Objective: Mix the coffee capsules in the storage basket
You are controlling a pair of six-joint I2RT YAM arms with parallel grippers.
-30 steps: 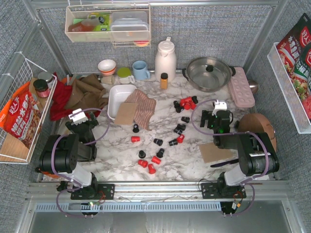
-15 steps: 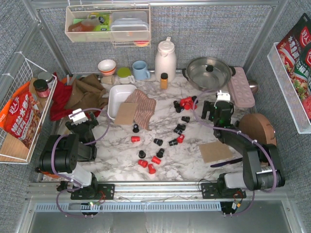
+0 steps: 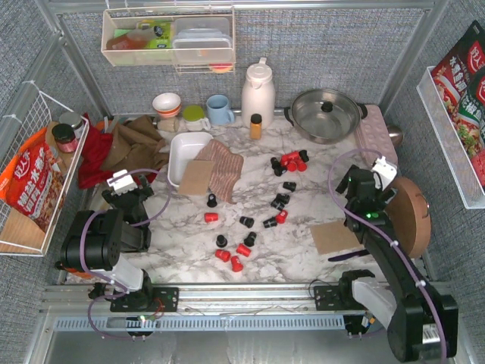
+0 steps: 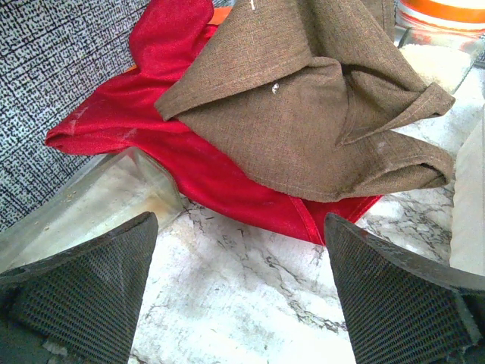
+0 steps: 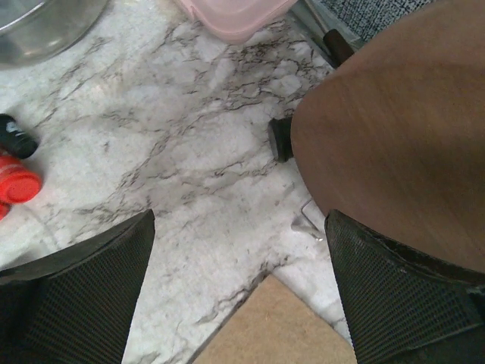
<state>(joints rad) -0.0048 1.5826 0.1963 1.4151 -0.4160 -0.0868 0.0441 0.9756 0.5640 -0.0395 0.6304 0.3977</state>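
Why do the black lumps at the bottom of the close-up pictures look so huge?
Left wrist view: they are the fingers of the left gripper, sitting right by the lens, so they loom large; the brown cloth beyond looks sharp. Right wrist view: same with the fingers of the right gripper over the marble table. Top view: from far above, both grippers look small.

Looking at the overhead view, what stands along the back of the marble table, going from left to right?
Red-and-white bowl → green-lidded cup → blue mug → white jug → lidded steel pot → pink tray.
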